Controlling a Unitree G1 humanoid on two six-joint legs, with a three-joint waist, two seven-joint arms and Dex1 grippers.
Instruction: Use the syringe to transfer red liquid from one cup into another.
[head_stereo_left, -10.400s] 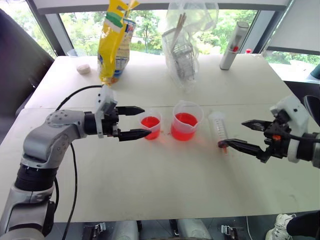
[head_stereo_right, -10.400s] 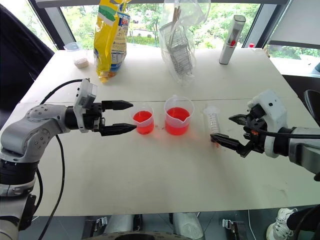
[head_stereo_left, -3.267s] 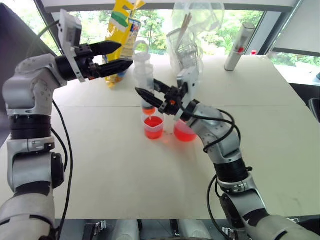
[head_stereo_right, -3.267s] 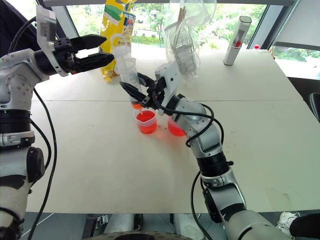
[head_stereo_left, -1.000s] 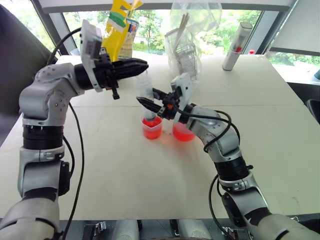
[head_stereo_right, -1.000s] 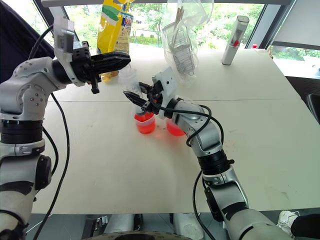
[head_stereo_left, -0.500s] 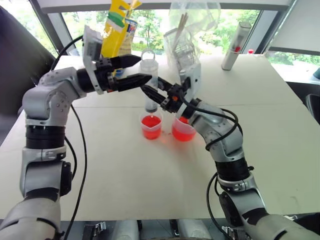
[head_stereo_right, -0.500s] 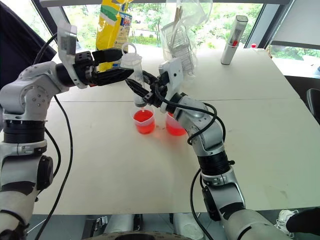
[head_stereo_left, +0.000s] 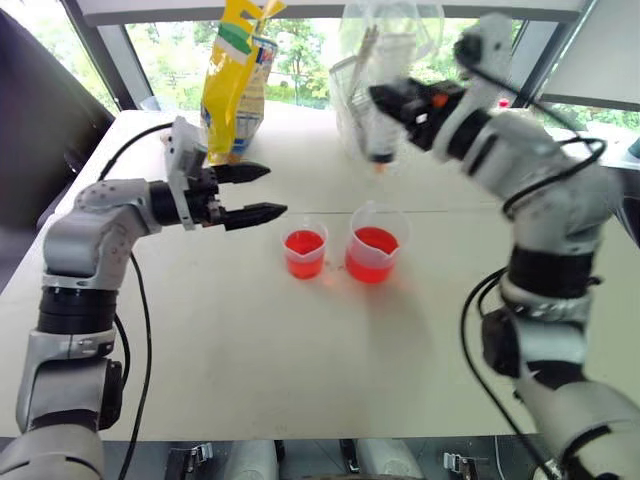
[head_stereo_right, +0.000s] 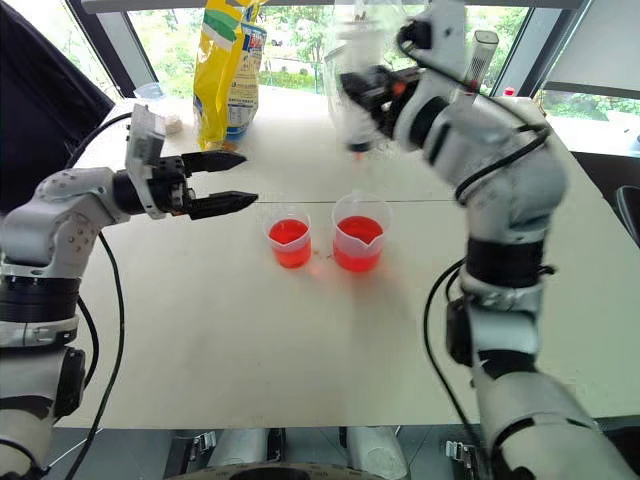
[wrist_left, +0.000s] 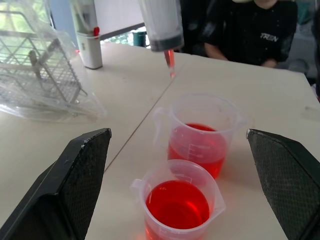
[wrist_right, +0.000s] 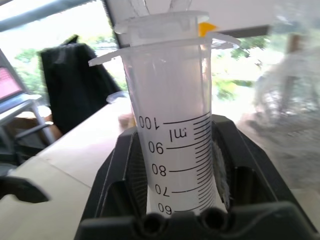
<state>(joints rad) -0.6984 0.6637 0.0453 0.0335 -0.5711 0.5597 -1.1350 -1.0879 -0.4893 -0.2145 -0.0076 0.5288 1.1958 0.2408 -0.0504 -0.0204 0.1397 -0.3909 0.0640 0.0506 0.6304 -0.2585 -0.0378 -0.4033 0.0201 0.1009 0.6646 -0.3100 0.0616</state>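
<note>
I see the right tool (head_stereo_left: 385, 105) clamping the syringe (head_stereo_left: 379, 135) upright at upper centre, red tip down, above the spouted beaker (head_stereo_left: 374, 243). Left tool (head_stereo_left: 262, 191) gapes wide, empty.

The left pincer (head_stereo_left: 262, 192) is held level, pointing toward the robot's right, fingers spread wide and empty. The right arm is raised high (elbow bent), its pincer (head_stereo_left: 392, 104) clamped shut on the syringe (head_stereo_left: 379, 140).
</note>
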